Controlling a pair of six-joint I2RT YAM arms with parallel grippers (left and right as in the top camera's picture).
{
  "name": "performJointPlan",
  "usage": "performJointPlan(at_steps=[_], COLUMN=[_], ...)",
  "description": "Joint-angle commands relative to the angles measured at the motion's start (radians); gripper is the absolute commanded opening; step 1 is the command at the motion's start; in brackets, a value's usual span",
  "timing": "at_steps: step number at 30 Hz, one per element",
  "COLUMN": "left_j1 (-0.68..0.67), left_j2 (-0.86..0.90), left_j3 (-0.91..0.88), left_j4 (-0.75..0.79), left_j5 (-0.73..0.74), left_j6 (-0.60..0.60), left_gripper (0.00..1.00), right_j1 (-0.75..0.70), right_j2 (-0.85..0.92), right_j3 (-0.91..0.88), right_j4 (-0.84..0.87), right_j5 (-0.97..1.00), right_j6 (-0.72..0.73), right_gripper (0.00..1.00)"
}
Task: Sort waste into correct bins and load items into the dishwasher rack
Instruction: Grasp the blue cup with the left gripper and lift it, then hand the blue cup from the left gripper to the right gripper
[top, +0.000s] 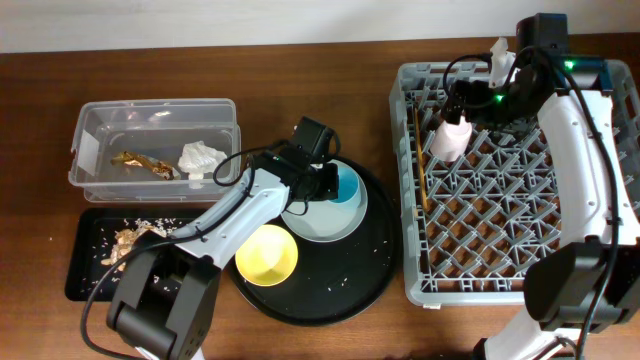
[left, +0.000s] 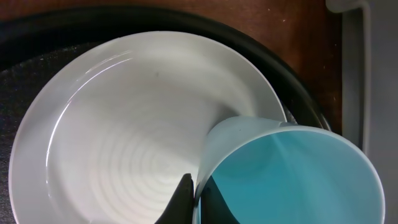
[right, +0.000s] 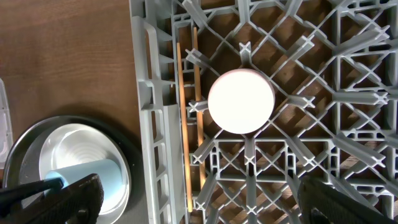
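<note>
**Left tool's clench on the blue cup**

Clamped the left tool (left: 198, 200) on the rim of the small blue cup (left: 292, 180), with one dark finger (left: 182, 202) outside the wall. Held that cup tilted over the pale light-blue plate (left: 124, 137), on the round black tray (top: 330, 292) beside the yellow bowl (top: 266, 254). Could not tell whether cup and plate touched. Hung the right tool (right: 208, 205), spread wide and grasping nothing, above the pink cup (right: 240, 101), upside down among the pegs of the grey dishwasher rack (top: 520, 295). Found the chopsticks (right: 186, 124) lying along the rack's left edge. Found the gold foil wrapper (top: 140, 160) and white tissue (top: 200, 157) in the clear tub (top: 90, 120), and the food scraps (top: 128, 240) in the flat black tray (top: 85, 272).
</note>
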Motion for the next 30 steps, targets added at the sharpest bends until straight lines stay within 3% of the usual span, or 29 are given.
performJointPlan(at_steps=[1, 3, 4, 6, 8, 9, 10, 12, 13, 15, 19, 24, 27, 30], left_j1=[0.016, 0.102, 0.276, 0.473, 0.607, 0.647, 0.682, 0.684, 0.684, 0.681, 0.571, 0.457, 0.457, 0.457], left_j2=[-0.046, -0.177, -0.315, -0.354, -0.350, -0.350, -0.350, -0.350, -0.350, -0.351, -0.350, -0.350, -0.350, -0.350], left_j3=[0.022, 0.043, 0.048, 0.048, 0.047, 0.047, 0.047, 0.047, 0.047, 0.047, 0.047, 0.047, 0.047, 0.047], left_j4=[-0.005, -0.010, -0.010, -0.009, -0.009, -0.009, -0.009, -0.006, -0.006, -0.006, -0.006, -0.006, -0.006, -0.006], left_j5=[0.020, 0.184, 0.589, 1.010, 1.219, 1.247, 1.249, 1.298, 1.324, 1.371, 1.375, 1.260, 1.252, 1.252], left_j6=[0.007, 0.033, 0.033, 0.074, 0.090, 0.101, 0.100, 0.100, 0.101, 0.101, 0.149, 0.149, 0.149, 0.149], left_gripper=[0.01, 0.01, 0.01, 0.00, 0.00, 0.01, 0.01, 0.00, 0.00, 0.00, 0.00, 0.01, 0.00, 0.00], right_j1=[-0.003, -0.003, -0.003, -0.003, -0.003, -0.003, -0.002, -0.002, 0.005, 0.064, 0.264, 0.353, 0.360, 0.357], right_j2=[-0.008, -0.008, -0.008, -0.008, -0.008, -0.008, -0.008, -0.008, -0.009, -0.009, -0.009, -0.009, -0.009, -0.009], right_j3=[0.014, 0.014, 0.014, 0.014, 0.014, 0.014, 0.014, 0.014, 0.014, 0.014, 0.014, 0.014, 0.014, 0.014], right_j4=[0.000, 0.000, 0.000, 0.000, 0.011, -0.038, -0.079, -0.214, -0.328, -0.509, -0.435, -0.425, -0.401, -0.372], right_j5=[-0.013, -0.013, -0.013, -0.018, -0.046, -0.119, -0.371, -0.911, -1.072, -1.151, -1.196, -1.255, -1.262, -1.277], right_j6=[-0.008, -0.008, -0.007, -0.007, -0.006, -0.007, -0.070, -0.494, -0.708, -0.976, -0.980, -1.007, -1.006, -1.006], right_gripper=[0.98, 0.98, 0.98, 0.98, 0.98, 0.98, 0.98, 0.99, 0.98, 0.98, 0.98, 0.99, 0.73, 0.62])
